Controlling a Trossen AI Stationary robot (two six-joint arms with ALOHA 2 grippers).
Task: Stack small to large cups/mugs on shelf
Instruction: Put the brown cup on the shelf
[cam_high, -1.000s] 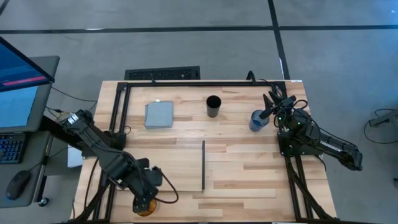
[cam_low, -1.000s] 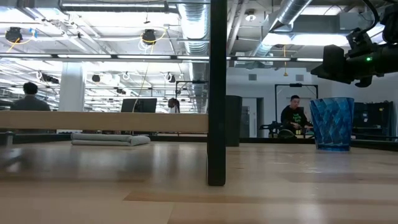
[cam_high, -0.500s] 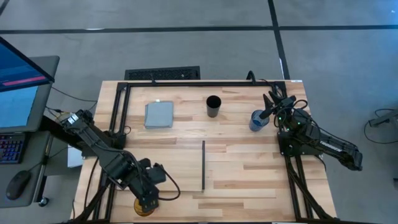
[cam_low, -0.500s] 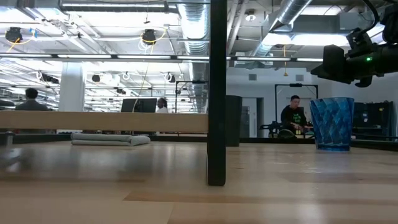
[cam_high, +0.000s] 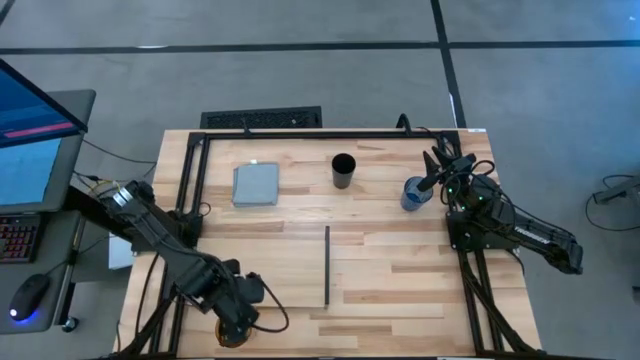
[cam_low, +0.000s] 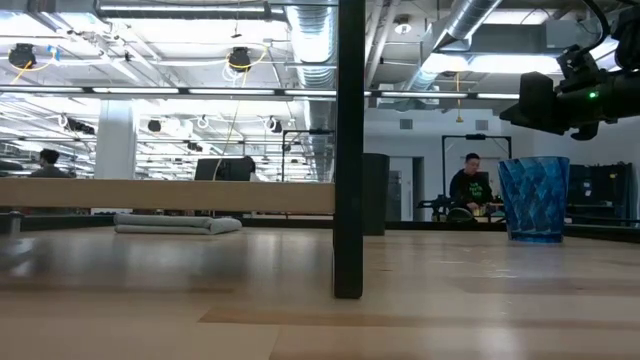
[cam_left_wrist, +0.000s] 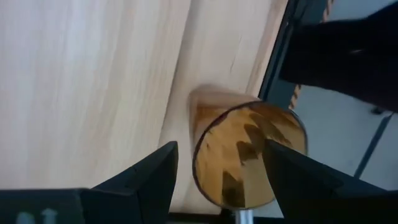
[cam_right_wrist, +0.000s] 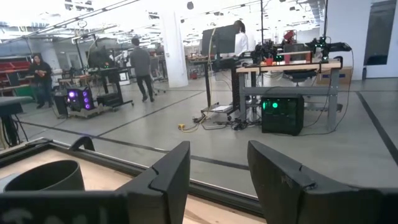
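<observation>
The amber-gold cup stands upright on its base at the table's near left edge, mostly hidden under my left gripper in the high view. My left gripper is open, pointing down, with one finger on either side of the cup. The black cup stands at the far middle. The blue cup stands at the far right and also shows in the low view. My right gripper is open and empty, just above and beside the blue cup. The shelf board has a black strip. My left gripper comes at the amber cup from above. One finger stands outside the cup's wall with a gap to it. The other finger shows in front of the rim on the opposite side. I cannot tell whether it touches.
A grey-blue square pad lies at the far left. A black frame rail runs along the table's far edge and down both sides. People show in the room beyond the table in the low and right wrist views.
My left gripper has gone a little down over the amber cup, which now shows less in the high view. Nothing else has moved.
</observation>
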